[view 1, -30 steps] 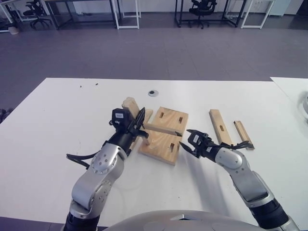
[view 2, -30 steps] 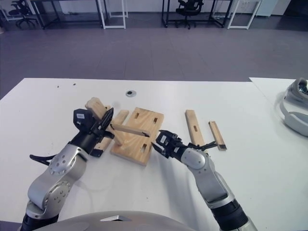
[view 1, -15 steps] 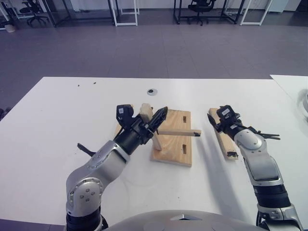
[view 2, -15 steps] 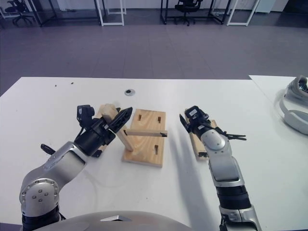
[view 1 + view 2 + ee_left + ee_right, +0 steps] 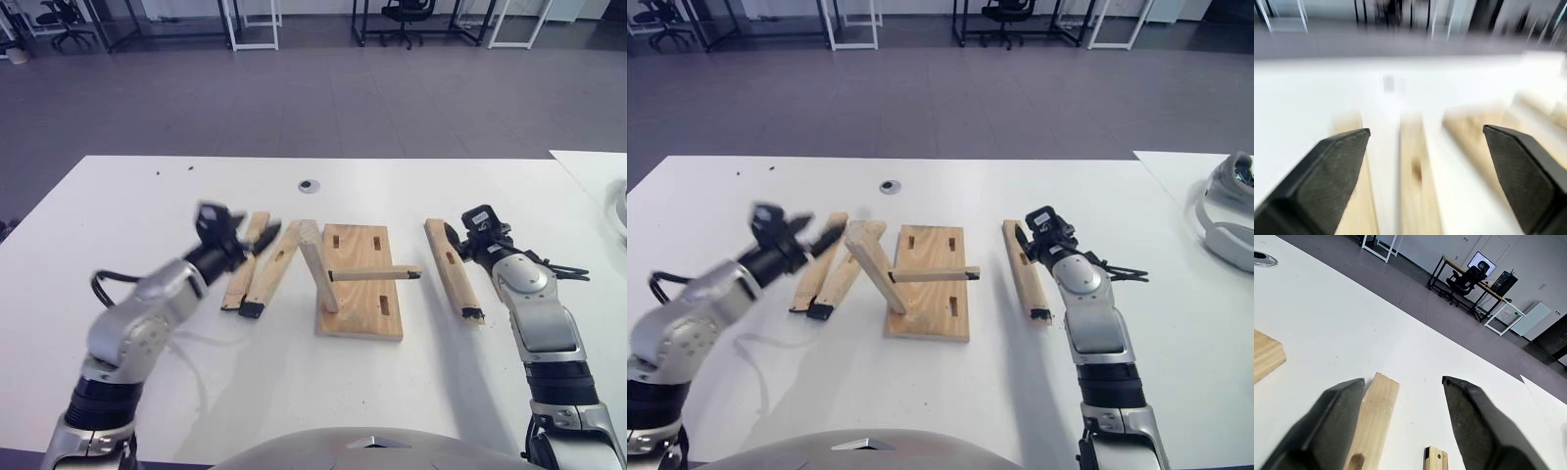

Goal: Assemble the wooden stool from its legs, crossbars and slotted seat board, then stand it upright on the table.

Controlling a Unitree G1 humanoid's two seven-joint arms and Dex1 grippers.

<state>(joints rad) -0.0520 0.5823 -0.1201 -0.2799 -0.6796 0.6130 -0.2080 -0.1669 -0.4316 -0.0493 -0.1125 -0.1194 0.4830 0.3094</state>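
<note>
The slotted seat board point(image 5: 361, 294) lies flat mid-table. A leg point(image 5: 315, 266) leans up from its left side, with a crossbar point(image 5: 377, 274) sticking out over the board to the right. Two flat wooden pieces point(image 5: 245, 259) point(image 5: 272, 266) lie side by side left of the board. My left gripper point(image 5: 223, 233) hovers at their far ends, open, and both pieces show blurred between its fingers point(image 5: 1327, 166). A slotted leg point(image 5: 451, 266) lies right of the board. My right gripper point(image 5: 470, 230) is open over its far end point(image 5: 1374, 416), beside a thinner bar point(image 5: 1435, 458).
A round cable hole point(image 5: 310, 186) sits in the table point(image 5: 147, 206) behind the parts. A white headset point(image 5: 1229, 211) lies on the neighbouring table to the right. Bare tabletop stretches in front of the board and to the far left.
My left gripper has let go of the leg-and-crossbar piece, which now rests on the seat board, and swung left over the two flat pieces. My right gripper moved right from beside the seat board to the slotted leg.
</note>
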